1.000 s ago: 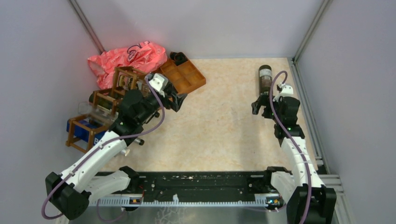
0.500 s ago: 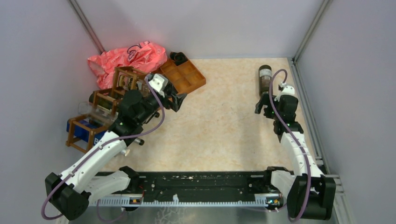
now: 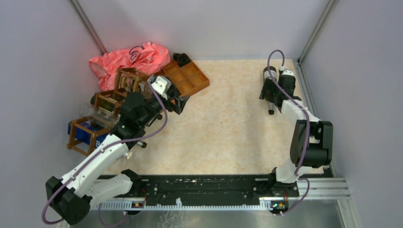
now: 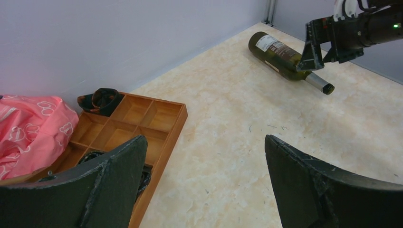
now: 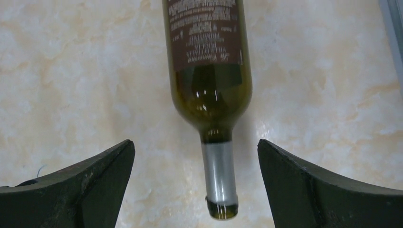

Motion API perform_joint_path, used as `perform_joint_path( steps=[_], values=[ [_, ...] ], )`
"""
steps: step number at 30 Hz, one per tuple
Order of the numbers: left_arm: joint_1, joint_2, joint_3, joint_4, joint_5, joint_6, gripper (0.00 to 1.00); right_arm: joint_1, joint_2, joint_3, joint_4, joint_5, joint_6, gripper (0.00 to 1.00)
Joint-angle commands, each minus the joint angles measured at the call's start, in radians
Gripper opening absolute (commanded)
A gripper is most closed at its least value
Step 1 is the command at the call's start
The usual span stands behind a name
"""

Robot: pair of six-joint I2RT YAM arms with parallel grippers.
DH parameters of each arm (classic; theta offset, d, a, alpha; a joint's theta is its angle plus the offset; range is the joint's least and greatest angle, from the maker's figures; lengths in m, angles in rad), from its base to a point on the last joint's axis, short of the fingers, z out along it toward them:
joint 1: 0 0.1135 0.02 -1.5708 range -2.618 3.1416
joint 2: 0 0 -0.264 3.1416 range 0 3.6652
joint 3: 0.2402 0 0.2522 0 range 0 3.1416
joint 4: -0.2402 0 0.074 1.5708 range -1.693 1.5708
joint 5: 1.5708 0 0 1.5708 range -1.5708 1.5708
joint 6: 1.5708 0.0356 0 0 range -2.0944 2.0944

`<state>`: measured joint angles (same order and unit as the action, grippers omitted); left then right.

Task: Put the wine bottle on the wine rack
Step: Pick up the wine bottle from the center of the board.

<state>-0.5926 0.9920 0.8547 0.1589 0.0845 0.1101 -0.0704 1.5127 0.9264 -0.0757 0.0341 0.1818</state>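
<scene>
Beneath the wide-spread right gripper (image 5: 195, 145), smooth olive-glass wine bottle (image 5: 209, 71), silver-necked; left gripper (image 4: 204, 140) agape.

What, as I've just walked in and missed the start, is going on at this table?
The right arm's open tool hangs over the wine bottle, which lies on its side at the table's far right; the jaws straddle its neck without gripping. The left arm's tool, open and empty, hovers near the orange-brown tray beside the wine rack. The bottle is not yet on the rack.

A pink plastic bag (image 3: 128, 59) lies beside an orange-brown compartmented tray (image 3: 189, 76).
</scene>
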Motion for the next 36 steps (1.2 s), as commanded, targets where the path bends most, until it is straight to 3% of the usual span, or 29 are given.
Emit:
perform_joint_path(
  steps=[1, 5, 10, 13, 17, 28, 36],
  values=[
    [0.005, -0.021, -0.007, 0.035, -0.014, 0.024, 0.99, -0.012, 0.128, 0.169, 0.022, 0.047, -0.038, 0.99],
    [0.006, -0.021, -0.011, 0.034, -0.026, 0.036, 0.99, -0.016, 0.210, 0.219, -0.017, 0.032, -0.036, 0.98],
    [0.006, -0.020, -0.012, 0.035, -0.025, 0.039, 0.99, -0.020, 0.183, 0.126, -0.009, 0.017, -0.047, 0.92],
    [0.006, -0.018, -0.012, 0.037, -0.016, 0.037, 0.99, -0.034, 0.180, 0.081, -0.009, 0.008, -0.050, 0.81],
    [0.006, -0.017, -0.012, 0.036, -0.013, 0.033, 0.99, -0.048, 0.226, 0.107, -0.033, -0.029, -0.038, 0.58],
    [0.006, -0.018, -0.014, 0.038, -0.019, 0.040, 0.99, -0.055, 0.264, 0.085, -0.004, -0.058, -0.025, 0.35],
    [0.006, -0.018, -0.016, 0.039, -0.018, 0.044, 0.99, -0.065, 0.256, 0.050, 0.034, -0.098, -0.007, 0.11]
  ],
)
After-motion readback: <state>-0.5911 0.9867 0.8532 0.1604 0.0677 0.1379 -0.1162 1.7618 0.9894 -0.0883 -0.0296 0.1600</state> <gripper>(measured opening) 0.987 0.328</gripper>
